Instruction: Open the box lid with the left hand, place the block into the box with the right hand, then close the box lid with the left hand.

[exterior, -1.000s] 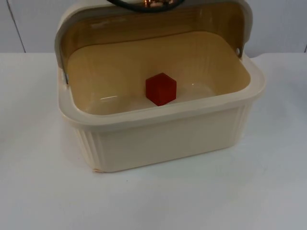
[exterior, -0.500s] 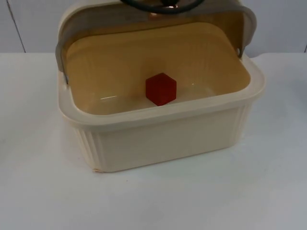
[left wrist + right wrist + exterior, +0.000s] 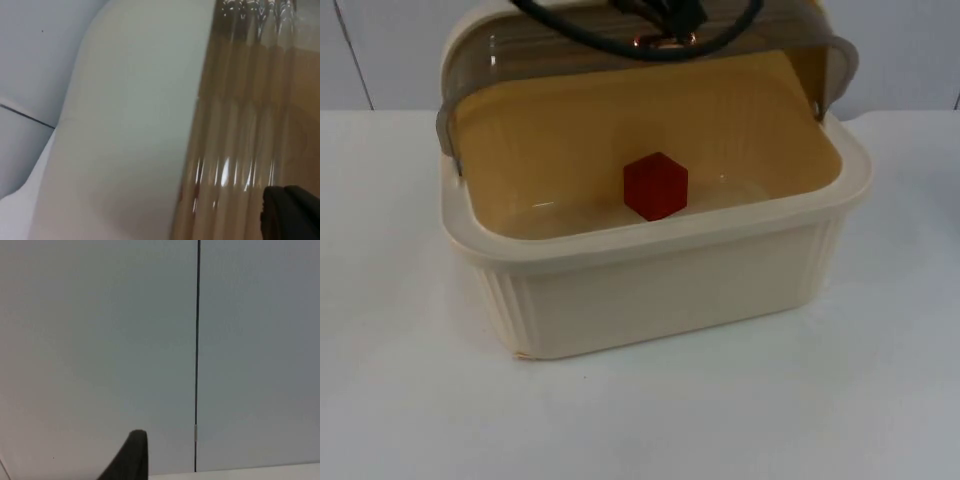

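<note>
Your red block rests on the floor of the cream box. At 12 o'clock its translucent lid stands half raised. Left gripper is at the lid; right gripper faces the partition wall; the left is shut, the right open.

Black fingertip before grey partition wall, dark seam.

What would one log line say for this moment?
stage: closing lid | red block: inside cream box | lid: partly lowered, left tool at it | right tool: waiting, facing partition wall
</note>
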